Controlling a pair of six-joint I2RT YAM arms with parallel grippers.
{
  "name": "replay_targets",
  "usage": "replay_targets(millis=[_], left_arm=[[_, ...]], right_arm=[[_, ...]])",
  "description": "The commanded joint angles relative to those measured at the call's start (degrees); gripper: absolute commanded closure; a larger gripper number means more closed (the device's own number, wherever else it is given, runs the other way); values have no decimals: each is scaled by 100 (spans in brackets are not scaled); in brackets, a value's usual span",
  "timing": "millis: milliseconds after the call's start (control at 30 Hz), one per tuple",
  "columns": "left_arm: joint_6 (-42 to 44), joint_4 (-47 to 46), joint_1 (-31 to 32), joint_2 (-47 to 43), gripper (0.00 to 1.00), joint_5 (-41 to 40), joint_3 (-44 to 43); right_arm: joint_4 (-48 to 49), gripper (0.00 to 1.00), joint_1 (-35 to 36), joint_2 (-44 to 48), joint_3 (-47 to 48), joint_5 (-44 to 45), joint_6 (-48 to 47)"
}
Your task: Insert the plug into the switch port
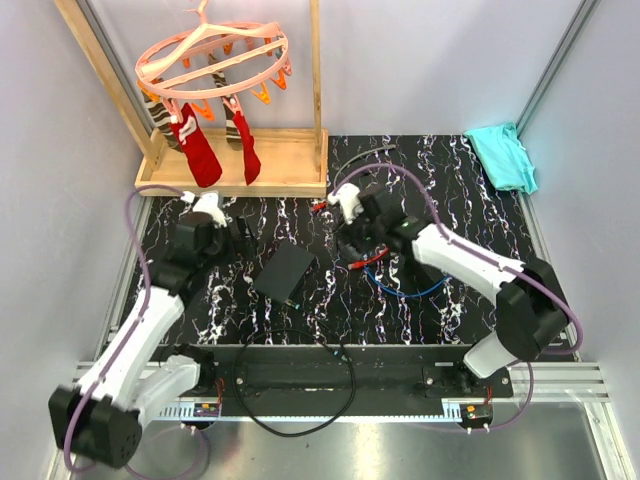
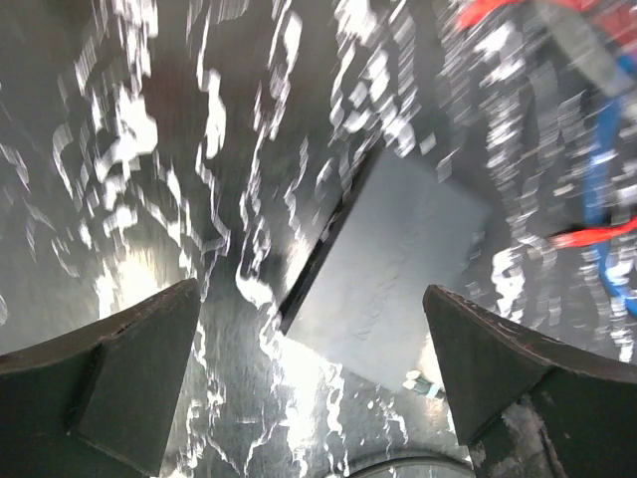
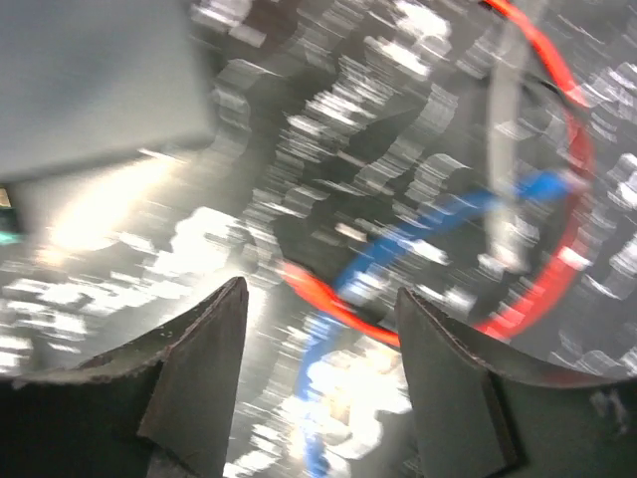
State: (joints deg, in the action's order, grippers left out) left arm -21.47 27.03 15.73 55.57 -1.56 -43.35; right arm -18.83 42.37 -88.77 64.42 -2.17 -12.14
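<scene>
Nearest to the arm bases a thin black cable (image 1: 300, 395) lies in a loose loop over the front rail. Beyond it, on the black marbled counter (image 1: 470, 220), I see the flat black switch box (image 1: 285, 272), turned at an angle, about in the middle between the two arms. The port on its thin edge I cannot make out. In the left wrist view only a small greenish spot shows at the near corner of the box. The left hand (image 2: 314, 383) hovers over the counter just left of the box with its fingers (image 2: 129, 368) spread wide, and it grips nothing. The right hand (image 3: 318, 383) is to the right of the box, also spread and holding nothing. Under it lie a red cable (image 3: 567, 149) and a blue cable (image 3: 448, 214), which cross each other on the counter. Which cable end is the plug I cannot tell, because both wrist views are blurred. At the far left stands a wooden frame (image 1: 240, 175) with a round pink hanger (image 1: 212, 60) and red socks (image 1: 203, 155). A teal cloth (image 1: 503, 155) lies at the far right corner.
</scene>
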Motion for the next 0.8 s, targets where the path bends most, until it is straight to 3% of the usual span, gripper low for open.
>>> replay_targets(millis=[0,233,533,767], left_arm=[[495,-504,-26,-845,1,358,362],[662,-532,-17,-1145,1,350,451],[1084,-321,9,-1119,1,253,380],[1154,-277,9,-1039,1,-28,336]], right_arm=[[-841,34,-492,150,246,-293,-1245],[-1211,41,-730,-499,491,-494,-2573],[-1562,41,-748,-1449,1046,-757,-2732],[-1975,51,-739,-1828,1336,-986,-2785]])
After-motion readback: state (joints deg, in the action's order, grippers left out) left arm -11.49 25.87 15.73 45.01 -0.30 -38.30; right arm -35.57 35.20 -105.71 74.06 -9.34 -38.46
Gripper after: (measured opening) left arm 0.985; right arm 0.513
